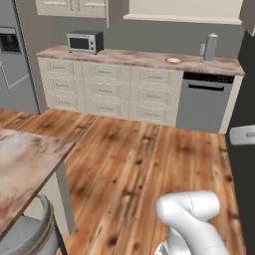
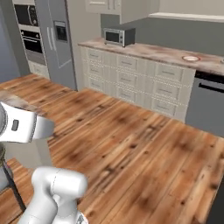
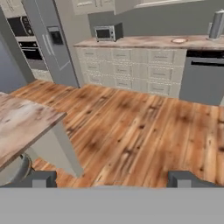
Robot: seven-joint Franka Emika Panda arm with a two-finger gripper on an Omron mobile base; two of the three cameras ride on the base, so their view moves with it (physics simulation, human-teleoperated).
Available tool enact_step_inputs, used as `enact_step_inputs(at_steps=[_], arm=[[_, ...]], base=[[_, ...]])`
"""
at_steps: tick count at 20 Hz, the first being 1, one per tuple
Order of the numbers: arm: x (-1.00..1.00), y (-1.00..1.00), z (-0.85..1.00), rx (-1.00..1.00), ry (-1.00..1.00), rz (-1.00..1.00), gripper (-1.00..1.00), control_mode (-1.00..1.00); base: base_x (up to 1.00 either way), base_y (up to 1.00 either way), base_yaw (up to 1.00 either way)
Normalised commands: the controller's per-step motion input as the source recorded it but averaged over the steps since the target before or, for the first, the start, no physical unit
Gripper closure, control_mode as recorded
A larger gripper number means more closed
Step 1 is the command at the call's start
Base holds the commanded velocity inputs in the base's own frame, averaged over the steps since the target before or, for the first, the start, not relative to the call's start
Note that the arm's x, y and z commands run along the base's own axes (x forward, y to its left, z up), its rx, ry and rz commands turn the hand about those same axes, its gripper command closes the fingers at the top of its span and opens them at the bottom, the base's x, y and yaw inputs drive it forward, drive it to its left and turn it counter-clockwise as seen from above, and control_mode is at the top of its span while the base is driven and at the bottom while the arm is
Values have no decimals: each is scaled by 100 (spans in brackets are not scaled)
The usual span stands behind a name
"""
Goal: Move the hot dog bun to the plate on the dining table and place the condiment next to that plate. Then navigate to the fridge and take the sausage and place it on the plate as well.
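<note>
With fingers (image 3: 112,179) apart, nothing between.

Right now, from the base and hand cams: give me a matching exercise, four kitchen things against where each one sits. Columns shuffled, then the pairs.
Things:
1. toaster oven
2. dishwasher
3. fridge
4. small plate

Places:
A. under the counter, at its right end
B. on the counter top, left of the tall grey canister
C. on the left end of the counter
D. on the floor, between the oven column and the drawers

Pairs: 1-C, 2-A, 3-D, 4-B
</note>
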Motion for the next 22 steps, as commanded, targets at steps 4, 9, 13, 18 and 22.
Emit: enact_step_inputs(at_steps=[4, 9, 13, 18, 22], arm=[[0, 0, 0, 0, 0, 0, -100, 100], [0, 0, 0, 0, 0, 0, -100, 100], [0, 0, 0, 0, 0, 0, -100, 100], [0, 0, 0, 0, 0, 0, -100, 100], [0, 0, 0, 0, 0, 0, -100, 100]], base=[[100, -25, 33], [100, -24, 35], [100, -20, 35], [100, -14, 38], [100, -15, 37]])
